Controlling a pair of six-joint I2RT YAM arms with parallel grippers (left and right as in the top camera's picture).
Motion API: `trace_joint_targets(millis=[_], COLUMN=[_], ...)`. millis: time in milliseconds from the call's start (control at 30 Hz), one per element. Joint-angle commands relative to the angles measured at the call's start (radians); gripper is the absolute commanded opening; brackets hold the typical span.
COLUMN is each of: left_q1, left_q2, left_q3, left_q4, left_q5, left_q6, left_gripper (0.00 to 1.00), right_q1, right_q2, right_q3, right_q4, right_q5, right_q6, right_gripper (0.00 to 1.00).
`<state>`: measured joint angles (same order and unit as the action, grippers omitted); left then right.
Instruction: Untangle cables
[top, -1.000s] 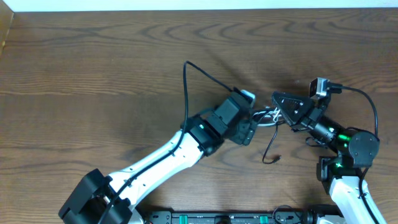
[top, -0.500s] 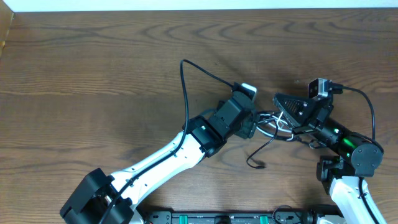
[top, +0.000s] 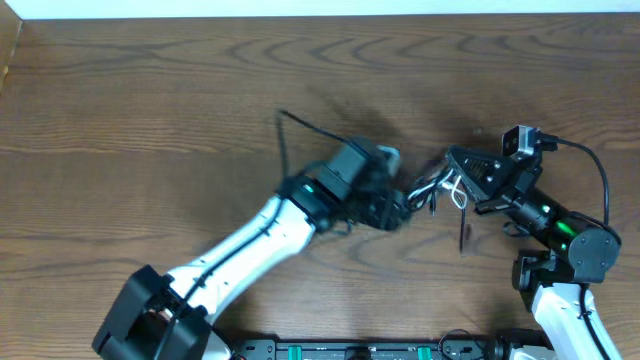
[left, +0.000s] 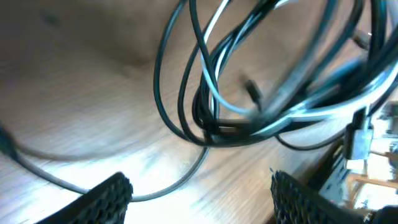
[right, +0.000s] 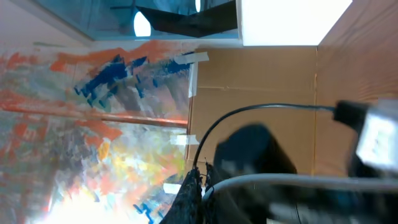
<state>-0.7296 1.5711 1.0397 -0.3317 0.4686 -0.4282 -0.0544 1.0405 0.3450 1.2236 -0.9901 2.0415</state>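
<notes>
The cables (top: 437, 186), thin black cords and a white one, hang in a tangle well above the table between my two grippers. My right gripper (top: 451, 161) is shut on the bundle's upper strands. In the right wrist view a pale cord (right: 267, 180) leaves its closed fingertips (right: 194, 186). My left gripper (top: 405, 203) stands open just left of the tangle. In the left wrist view its fingers (left: 106, 199) are wide apart below the looped cables (left: 211, 124), and one thin strand crosses the gap. A loose black end (top: 463, 236) dangles below the right gripper.
The brown wooden table (top: 150, 100) runs to a white strip at its far edge. My left arm's own thick black wire (top: 283, 140) arches over its wrist. The right wrist view faces a cardboard sheet (right: 261, 74) and a painted wall.
The left gripper has narrowed slightly and shifted nearer the front edge. The tangle has stretched between the grippers, and the loose black end has swung right, under the right gripper.
</notes>
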Motion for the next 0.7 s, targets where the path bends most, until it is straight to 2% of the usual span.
trace_joint_targets(millis=[0, 167, 567, 667], left_q1=[0.070, 0.053, -0.185, -0.230], left_q2=[0.003, 0.003, 0.003, 0.003], left_q3=[0.000, 0.000, 0.000, 0.000], left_q4=[-0.001, 0.000, 0.043, 0.062], left_q5=[0.149, 0.128, -0.375, -0.437], left_q6=[0.113, 0.185, 0.175, 0.153], left_gripper=[0.71, 0.71, 0.72, 0.72], right_q1=[-0.008, -0.008, -0.008, -0.008], right_q2=[0.000, 0.000, 0.000, 0.000], right_q3=[0.012, 0.012, 0.012, 0.012], right_q4=[0.006, 0.006, -0.054, -0.054], right_q5=[0.032, 0.035, 0.045, 0.054], right_q6=[-0.004, -0.003, -0.004, -0.003], right_gripper=[0.01, 0.01, 0.02, 0.02])
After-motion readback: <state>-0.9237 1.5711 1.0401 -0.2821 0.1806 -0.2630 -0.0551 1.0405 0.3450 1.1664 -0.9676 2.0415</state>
